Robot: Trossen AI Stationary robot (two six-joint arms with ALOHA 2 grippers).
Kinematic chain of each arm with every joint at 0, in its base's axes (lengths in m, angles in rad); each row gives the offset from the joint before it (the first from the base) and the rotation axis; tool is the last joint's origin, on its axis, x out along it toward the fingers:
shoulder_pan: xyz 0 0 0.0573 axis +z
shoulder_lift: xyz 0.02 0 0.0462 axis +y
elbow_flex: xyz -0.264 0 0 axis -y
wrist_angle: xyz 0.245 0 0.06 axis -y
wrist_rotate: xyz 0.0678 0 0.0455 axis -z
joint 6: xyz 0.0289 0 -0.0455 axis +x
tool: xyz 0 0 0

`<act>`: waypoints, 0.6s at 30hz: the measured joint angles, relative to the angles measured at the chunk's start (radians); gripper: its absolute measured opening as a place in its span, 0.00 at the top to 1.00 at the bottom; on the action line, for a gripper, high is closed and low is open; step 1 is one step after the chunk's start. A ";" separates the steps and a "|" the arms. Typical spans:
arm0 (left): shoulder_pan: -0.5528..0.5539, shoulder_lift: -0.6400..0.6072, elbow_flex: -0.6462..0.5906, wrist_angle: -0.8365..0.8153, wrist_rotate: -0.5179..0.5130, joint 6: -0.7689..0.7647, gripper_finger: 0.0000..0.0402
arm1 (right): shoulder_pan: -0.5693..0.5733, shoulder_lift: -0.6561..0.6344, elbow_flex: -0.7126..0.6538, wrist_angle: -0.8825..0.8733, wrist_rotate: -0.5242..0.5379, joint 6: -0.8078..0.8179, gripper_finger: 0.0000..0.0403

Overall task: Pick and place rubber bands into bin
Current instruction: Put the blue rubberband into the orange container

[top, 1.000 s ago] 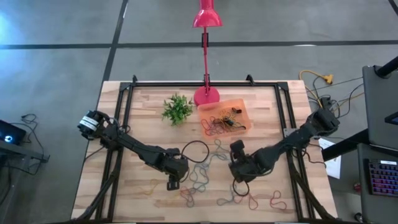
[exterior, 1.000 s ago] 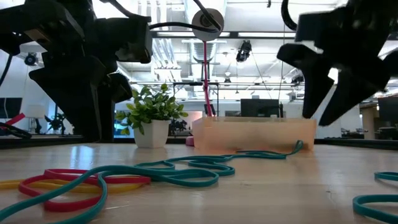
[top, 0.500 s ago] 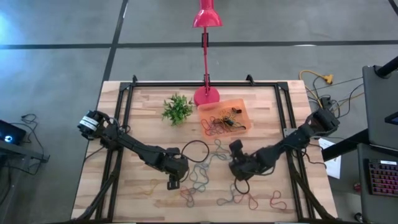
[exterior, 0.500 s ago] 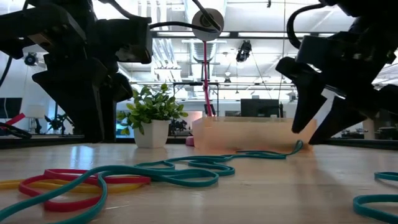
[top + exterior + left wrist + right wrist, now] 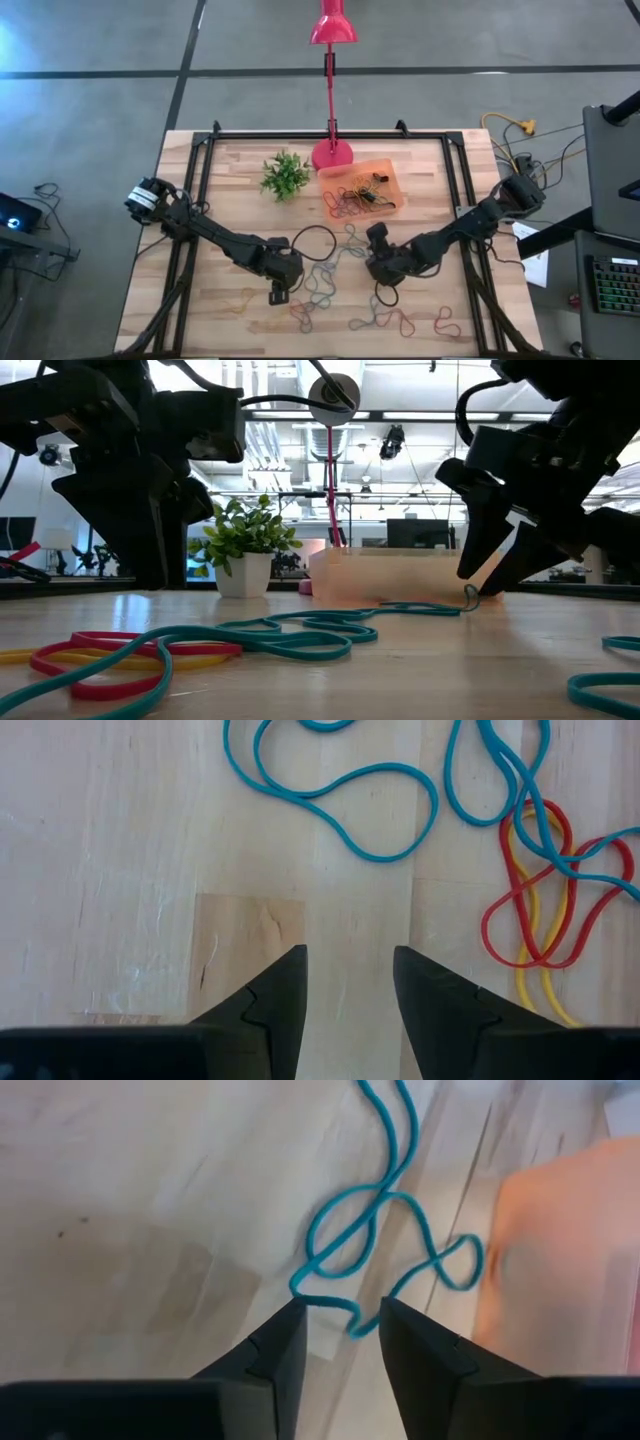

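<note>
**Loose bands on the near table, bin partly filled**

Wooden tabletop (image 5: 230,190) carried everything, with an open workshop hall beyond it in the low view. Nearest the front edge, rubber bands (image 5: 320,290) lay flat and tangled: teal, red, yellow, grey loops, thin and limp, most bent into winding, irregular loops running in various directions. Red and yellow ones overlapped beside a teal one in the left wrist view.

Left gripper (image 5: 279,295) hung low over bare wood just beside those loops, fingers (image 5: 275,1000) parted by a narrow gap, nothing between them. Right gripper (image 5: 385,290) stood over the end of a twisted teal band (image 5: 370,1250), fingers (image 5: 275,1350) narrowly apart; whether they pinched it I could not tell.

Farther back, the bin (image 5: 390,170), shallow translucent orange, long side across the table, held a heap of mixed bands. Small green plant (image 5: 285,175) sat beside it, pink lamp base (image 5: 332,154) touching its far corner.
</note>
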 joint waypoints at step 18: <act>0.000 0.000 -0.048 0.069 0.000 -0.008 0.67 | -0.005 0.000 -0.020 -0.002 -0.038 -0.086 0.70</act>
